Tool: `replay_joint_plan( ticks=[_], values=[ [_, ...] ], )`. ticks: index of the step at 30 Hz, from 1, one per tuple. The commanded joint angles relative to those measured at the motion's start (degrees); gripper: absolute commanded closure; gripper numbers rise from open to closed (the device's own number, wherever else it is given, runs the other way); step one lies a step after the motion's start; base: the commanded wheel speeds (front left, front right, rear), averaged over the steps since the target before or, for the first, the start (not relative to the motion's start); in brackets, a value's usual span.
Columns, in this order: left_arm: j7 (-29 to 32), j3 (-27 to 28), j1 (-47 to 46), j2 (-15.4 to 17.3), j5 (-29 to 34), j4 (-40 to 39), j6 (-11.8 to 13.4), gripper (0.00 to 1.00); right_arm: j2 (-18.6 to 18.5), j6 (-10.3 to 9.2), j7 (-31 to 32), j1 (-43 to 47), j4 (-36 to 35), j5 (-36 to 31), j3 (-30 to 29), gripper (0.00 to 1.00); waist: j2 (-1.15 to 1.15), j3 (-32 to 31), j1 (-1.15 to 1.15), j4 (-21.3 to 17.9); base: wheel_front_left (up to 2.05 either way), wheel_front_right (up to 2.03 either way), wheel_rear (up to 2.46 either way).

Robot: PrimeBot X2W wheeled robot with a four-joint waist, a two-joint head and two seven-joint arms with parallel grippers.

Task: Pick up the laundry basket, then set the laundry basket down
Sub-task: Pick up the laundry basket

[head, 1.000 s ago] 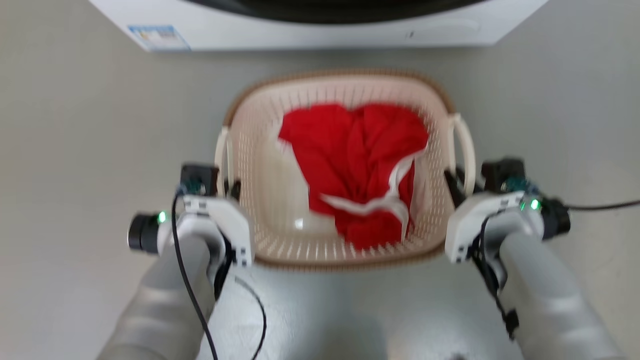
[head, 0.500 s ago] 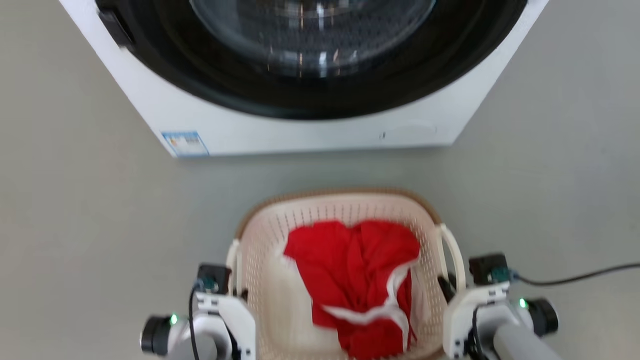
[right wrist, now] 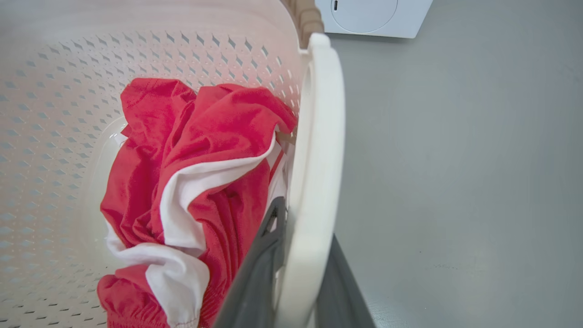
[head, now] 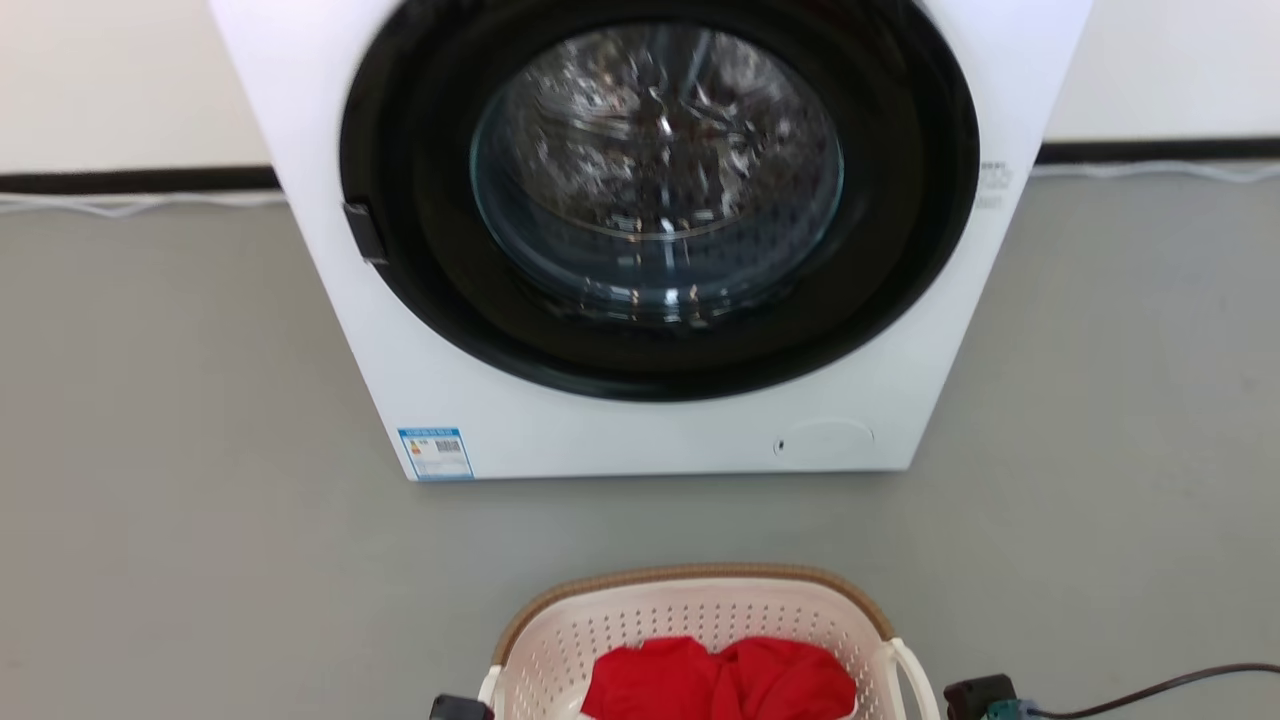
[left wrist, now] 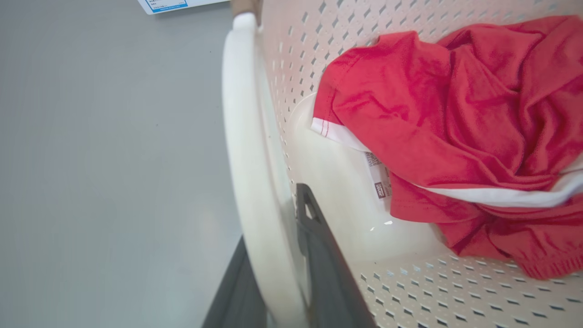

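- Head camera: high and set back, facing forward and slightly down at the front of the washing machine (head: 640, 250). The floor (head: 180, 400) occupies the mid-field and the far rim of the laundry basket (head: 690, 577) lies at the bottom edge.
- Left wrist camera: very near, looking along the left claw (left wrist: 273, 237) and the basket's left handle (left wrist: 248, 150), with floor on that view's left.
- Right wrist camera: equally near, looking along the right claw (right wrist: 305, 228) and the right handle (right wrist: 316, 150), with floor on that view's right.
- Shared field: all three views take in the basket interior and the red garment (head: 720, 685). The head and left wrist views share the machine's blue label (head: 436, 453).
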Motion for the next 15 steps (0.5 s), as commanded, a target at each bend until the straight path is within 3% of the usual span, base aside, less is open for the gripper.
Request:
replay_joint_plan(
  ticks=[1, 15],
  values=[
    [-0.4, 0.2, -0.7, 0.3, 0.2, -1.5, -0.2, 1.0, 0.4, 0.51, -0.2, -0.9, -2.1, 0.0, 2.1, 1.0, 0.0, -1.6, 0.0, 0.8, 0.0, 0.0, 0.0],
    [-0.7, -2.7, 0.6, 0.3, -3.6, -1.7, 1.3, 1.0, 0.4, 0.51, 3.8, 3.7, -9.7, -1.8, 3.0, 1.0, 0.0, -2.5, 0.0, -1.1, 0.0, 0.0, 0.0]
  ],
)
